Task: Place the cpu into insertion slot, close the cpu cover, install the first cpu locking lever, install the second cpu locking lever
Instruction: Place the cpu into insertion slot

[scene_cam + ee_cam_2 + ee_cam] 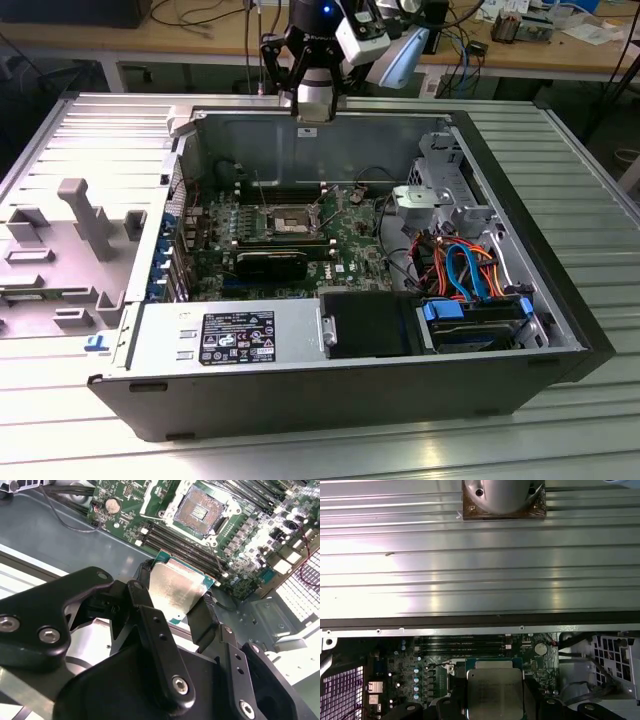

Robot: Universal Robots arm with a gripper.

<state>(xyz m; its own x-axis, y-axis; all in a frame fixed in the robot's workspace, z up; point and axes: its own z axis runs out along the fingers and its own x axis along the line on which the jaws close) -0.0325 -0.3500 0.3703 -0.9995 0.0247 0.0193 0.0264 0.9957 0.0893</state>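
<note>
As the gripper (176, 594) clamps the cpu (172, 582) — print unreadable — insertion slot (200, 511) gapes.

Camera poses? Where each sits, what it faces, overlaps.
Exterior view: off-arm, above the open case, looking down at the insertion slot; claw over the far wall.
Second wrist view: on the wrist, looking past the claw and cpu to the insertion slot.
First wrist view: on the wrist, facing the claw-held cpu's top and ribbed table.
Shared: both wrist views show the clamped cpu.
</note>
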